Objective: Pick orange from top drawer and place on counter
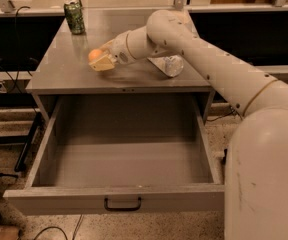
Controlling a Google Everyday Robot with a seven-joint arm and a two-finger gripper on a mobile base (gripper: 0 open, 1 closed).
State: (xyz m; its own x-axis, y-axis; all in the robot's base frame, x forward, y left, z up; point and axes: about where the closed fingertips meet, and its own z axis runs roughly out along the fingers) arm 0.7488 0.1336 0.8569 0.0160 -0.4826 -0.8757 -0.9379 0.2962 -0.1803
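The orange (94,54) is a small orange ball held between the cream fingers of my gripper (98,60), just above the left part of the counter (69,69). The gripper is shut on it and the arm reaches in from the right across the counter. The top drawer (124,154) is pulled fully out below, its grey box is empty, and its dark pull handle (122,204) faces me at the front.
A green can (74,17) stands at the counter's back left corner. A clear plastic bottle (168,65) lies on the counter's right part, under the arm. Dark shelving and cables flank the cabinet on both sides.
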